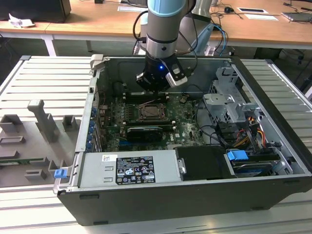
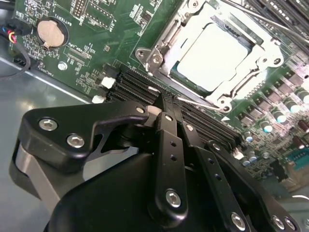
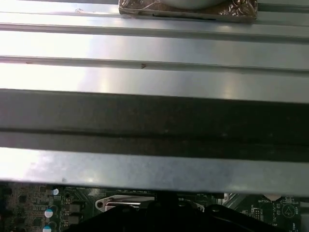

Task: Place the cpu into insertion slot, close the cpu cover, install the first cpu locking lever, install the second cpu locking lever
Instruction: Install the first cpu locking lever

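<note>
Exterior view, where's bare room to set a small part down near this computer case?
Free: the ribbed metal table on the exterior view's left of the computer case, behind the grey fixture blocks, and the strip on the case's right. Crowded: the motherboard under the gripper, and the cabled drive cage.

1. I see a ribbed pale-grey metal worktop (image 1: 44,80) under everything, with slats running across.
2. Grey moulded fixtures (image 1: 43,119) stand on it at the exterior view's left.
3. Behind, a long wooden desk (image 1: 97,22) spans the room with papers (image 1: 256,10) and cables on it.
4. Crumpled white paper (image 1: 18,21) lies at the desk's left end.
5. Lighting is even, with no hard shadows.
</note>
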Tool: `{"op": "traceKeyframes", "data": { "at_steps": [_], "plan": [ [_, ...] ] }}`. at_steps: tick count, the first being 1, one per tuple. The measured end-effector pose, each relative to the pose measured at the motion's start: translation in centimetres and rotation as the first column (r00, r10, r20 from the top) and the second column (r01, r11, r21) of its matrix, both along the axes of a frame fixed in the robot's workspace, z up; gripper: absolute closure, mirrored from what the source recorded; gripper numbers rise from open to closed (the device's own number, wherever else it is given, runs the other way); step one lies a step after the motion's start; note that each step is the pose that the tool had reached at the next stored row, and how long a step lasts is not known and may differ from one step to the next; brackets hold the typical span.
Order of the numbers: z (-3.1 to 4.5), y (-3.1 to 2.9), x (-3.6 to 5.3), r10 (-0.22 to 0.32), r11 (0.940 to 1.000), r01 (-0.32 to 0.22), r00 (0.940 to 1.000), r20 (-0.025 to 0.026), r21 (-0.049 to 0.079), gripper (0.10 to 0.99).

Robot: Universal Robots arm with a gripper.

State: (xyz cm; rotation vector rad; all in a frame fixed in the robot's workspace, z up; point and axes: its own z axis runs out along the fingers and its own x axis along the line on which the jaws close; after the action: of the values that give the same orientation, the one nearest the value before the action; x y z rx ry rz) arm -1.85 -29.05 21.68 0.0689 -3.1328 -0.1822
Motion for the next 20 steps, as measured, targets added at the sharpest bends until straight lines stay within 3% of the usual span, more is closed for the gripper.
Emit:
{"op": "traceKeyframes", "data": {
  "at_steps": [6,20],
  "plan": [
    [-0.94,0.0,0.24,0.0,1.0,0.0,1.0,0.0,0.0,0.98],
    [-1.17,0.0,0.29,0.0,1.0,0.0,1.0,0.0002,0.0,0.98]
  ]
}}
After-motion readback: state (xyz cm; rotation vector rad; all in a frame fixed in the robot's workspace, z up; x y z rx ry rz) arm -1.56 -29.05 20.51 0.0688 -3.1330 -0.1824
